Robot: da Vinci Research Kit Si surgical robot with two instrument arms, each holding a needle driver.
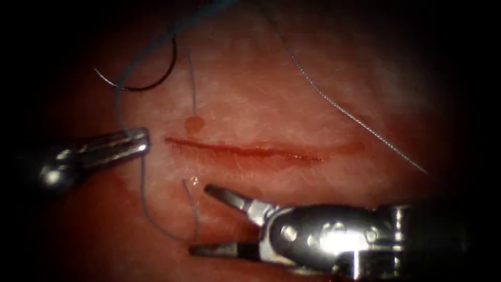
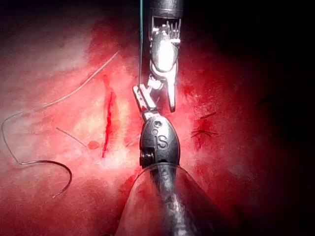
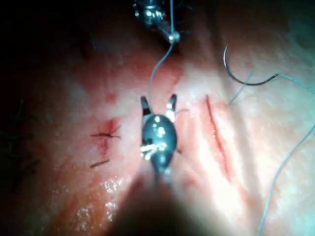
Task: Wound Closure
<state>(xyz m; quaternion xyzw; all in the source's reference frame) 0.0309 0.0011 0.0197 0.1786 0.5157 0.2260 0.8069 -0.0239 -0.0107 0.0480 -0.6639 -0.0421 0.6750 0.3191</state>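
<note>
The needle [image 1: 141, 78] lay free on the tissue [image 1: 271, 99] beyond the cut's [image 1: 250, 150] left end, nearer the left tool [image 1: 133, 142], clenched on thread [image 1: 143, 193], than the right tool [image 1: 209, 219], agape and empty.

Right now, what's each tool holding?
Left tool jaws shut on thread. Right tool jaws open, empty. Needle lies free above the cut.

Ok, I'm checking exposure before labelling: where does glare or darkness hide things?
Endoscope view: glare on the right tool, open and empty; dark edges shade the left tool, shut on the thread; the needle lies evenly lit on the tissue, not in it, left of the cut. Left wrist view: glare on the right tool's wrist.
</note>
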